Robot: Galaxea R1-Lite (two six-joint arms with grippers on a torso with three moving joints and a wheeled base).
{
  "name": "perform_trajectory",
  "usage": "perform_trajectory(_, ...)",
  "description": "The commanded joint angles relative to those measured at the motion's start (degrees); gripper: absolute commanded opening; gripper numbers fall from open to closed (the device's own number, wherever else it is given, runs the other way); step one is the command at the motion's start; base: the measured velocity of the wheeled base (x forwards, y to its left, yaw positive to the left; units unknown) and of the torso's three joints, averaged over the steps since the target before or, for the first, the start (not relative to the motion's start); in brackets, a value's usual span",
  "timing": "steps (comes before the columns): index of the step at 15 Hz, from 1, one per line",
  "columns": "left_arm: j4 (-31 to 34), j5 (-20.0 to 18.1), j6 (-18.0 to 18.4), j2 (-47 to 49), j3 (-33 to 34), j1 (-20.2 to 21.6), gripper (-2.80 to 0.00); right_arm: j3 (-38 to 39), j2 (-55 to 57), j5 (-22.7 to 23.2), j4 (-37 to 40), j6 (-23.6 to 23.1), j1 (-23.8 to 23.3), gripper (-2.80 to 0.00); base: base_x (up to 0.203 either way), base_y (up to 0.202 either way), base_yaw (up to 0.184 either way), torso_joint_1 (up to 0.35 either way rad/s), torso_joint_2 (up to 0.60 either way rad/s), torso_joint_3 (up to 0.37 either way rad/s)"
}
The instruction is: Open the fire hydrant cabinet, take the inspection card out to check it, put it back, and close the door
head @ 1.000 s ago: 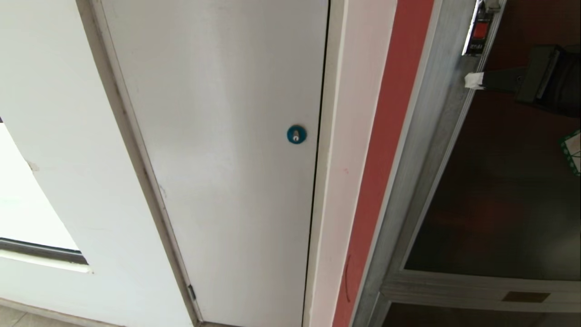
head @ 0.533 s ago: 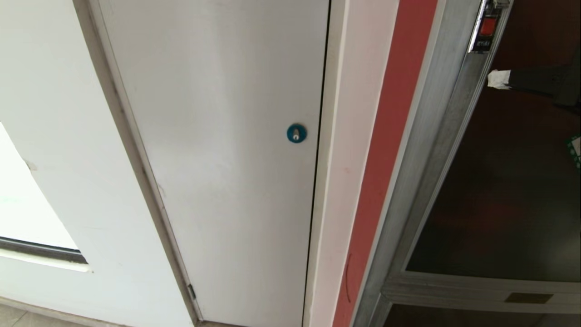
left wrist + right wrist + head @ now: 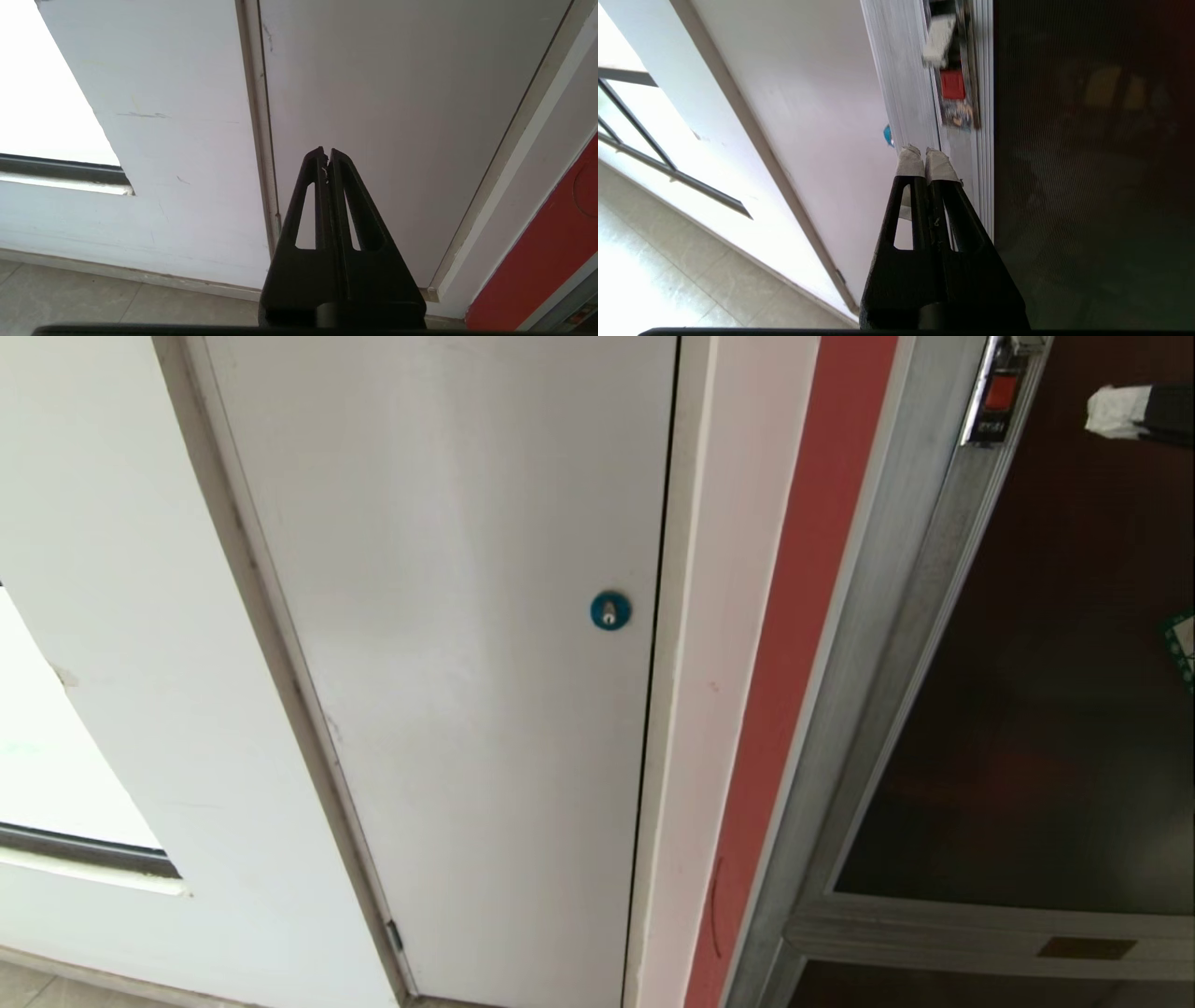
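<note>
The fire hydrant cabinet [image 3: 896,644] occupies the right side of the head view, its silver metal frame running diagonally from upper right toward the lower centre. The door [image 3: 1046,709], a dark tinted glass panel, sits shut within that frame. A small red latch [image 3: 999,394] is mounted on the frame at the upper right of the head view, and a green-edged sticker [image 3: 1184,649] shows partly at the right edge.

The right gripper [image 3: 1116,411] enters at the upper right corner of the head view, in front of the dark glass and to the right of the latch, apart from it. Its tape-wrapped fingertips [image 3: 924,163] are pressed together and hold nothing. In the right wrist view the tips point along the silver frame, with the red latch ahead of them.

The left gripper [image 3: 327,156] hangs low before a plain white door [image 3: 448,616], its black fingers closed together and empty. A round blue lock [image 3: 610,611] sits on that white door at centre frame. A red wall strip [image 3: 794,663] separates the white door frame from the cabinet.
</note>
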Motion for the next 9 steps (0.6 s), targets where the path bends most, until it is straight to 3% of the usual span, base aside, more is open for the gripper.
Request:
perform_trajectory(1,-0.05,0.05,0.01,-0.01,0.35,-0.02,-2.80,-3.94,0.73,0.06,1.38,0.01,0.04,-2.80,0.000,0.000,0.000,0.000,0.00,0.000)
perform_trajectory(5,-0.05,0.05,0.01,-0.01,0.35,-0.03,-2.80,-11.47,3.95,0.10,5.10,0.00,0.04,-2.80,0.000,0.000,0.000,0.000,0.00,0.000)
perform_trajectory(9,-0.05,0.05,0.01,0.03,0.35,-0.03,-2.80,-14.22,6.48,0.06,6.03,0.00,1.01,-2.80,0.000,0.000,0.000,0.000,0.00,0.000)
